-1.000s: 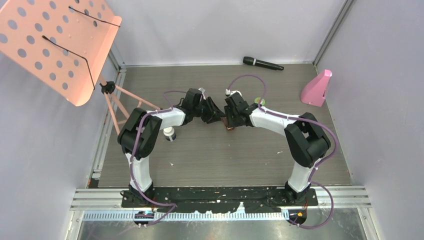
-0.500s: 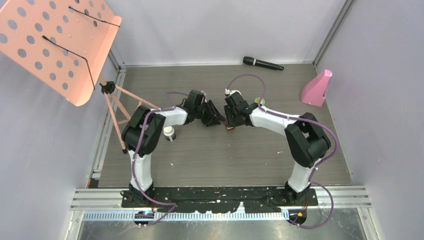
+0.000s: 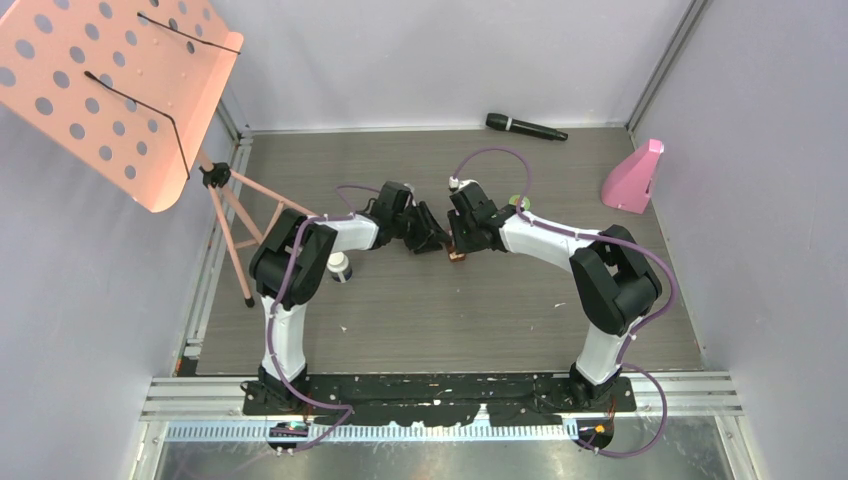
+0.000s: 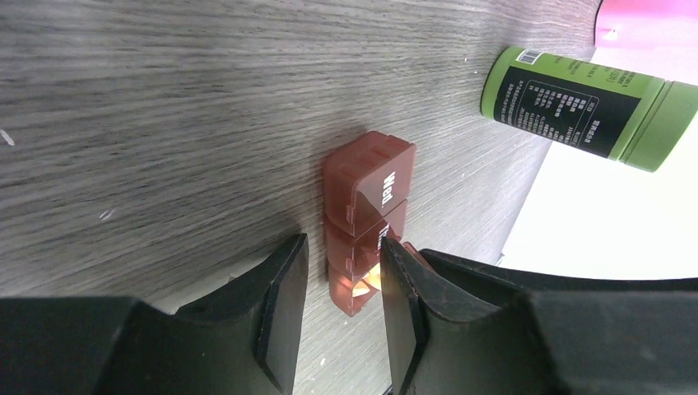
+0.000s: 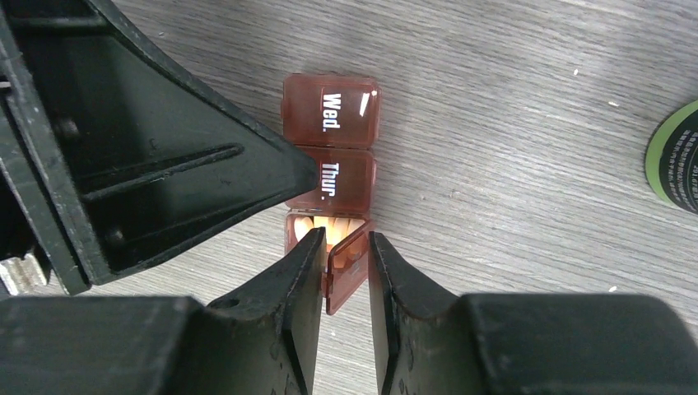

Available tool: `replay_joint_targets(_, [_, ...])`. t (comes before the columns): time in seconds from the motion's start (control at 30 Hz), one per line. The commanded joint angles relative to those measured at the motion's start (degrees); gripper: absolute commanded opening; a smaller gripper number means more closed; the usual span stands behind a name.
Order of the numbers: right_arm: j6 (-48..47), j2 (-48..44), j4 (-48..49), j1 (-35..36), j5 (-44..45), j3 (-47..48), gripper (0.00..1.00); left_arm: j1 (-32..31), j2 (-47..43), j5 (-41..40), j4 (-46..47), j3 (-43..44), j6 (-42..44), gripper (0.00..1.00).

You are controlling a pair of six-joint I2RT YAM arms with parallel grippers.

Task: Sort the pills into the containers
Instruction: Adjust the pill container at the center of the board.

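Note:
A small brown case (image 5: 333,148) lies mid-table, with lids marked Wed. and Thur. Its third compartment is open and holds pale orange pills (image 5: 329,226). The raised lid (image 5: 347,271) stands slanted between the fingers of my right gripper (image 5: 346,239), whose jaws are narrowly apart around it. My left gripper (image 4: 342,247) is open over the case (image 4: 368,193), one fingertip against the Thur. compartment. In the top view both grippers (image 3: 440,243) (image 3: 462,246) meet at the case (image 3: 457,254). A green bottle (image 4: 576,107) stands upright beyond. The white bottle (image 3: 339,266) stands by my left arm.
A black microphone (image 3: 525,127) lies at the back wall. A pink object (image 3: 633,178) stands at the back right. An orange perforated music stand (image 3: 110,90) looms over the left side, its legs (image 3: 240,215) on the table edge.
My left arm has lowered a little, bringing its gripper closer over the case. The right arm has stayed almost still at the case.

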Motion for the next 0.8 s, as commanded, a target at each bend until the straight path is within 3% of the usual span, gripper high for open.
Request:
replay_joint_targets(0.0, [-0.19, -2.53, 0.81, -0.20, -0.98, 1.77, 0.32, -0.46, 0.71, -0.57, -0.69, 1.58, 0.99, 0.40])
replay_joint_targets(0.27, [0.22, -3.41, 1.21, -1.45, -2.48, 1.00, 0.32, -0.56, 0.51, -3.66, -8.94, 2.99, 2.49, 0.37])
replay_joint_targets(0.53, [0.84, -4.38, 2.12, -3.89, -4.96, -0.69, 0.32, -2.15, 1.49, -7.78, -22.11, 10.09, 7.31, 0.27])
replay_joint_targets(0.77, [1.29, -3.77, 2.24, -5.75, -7.92, -0.67, 0.34, -2.48, 2.60, -9.14, -28.41, 13.89, 8.25, 0.27])
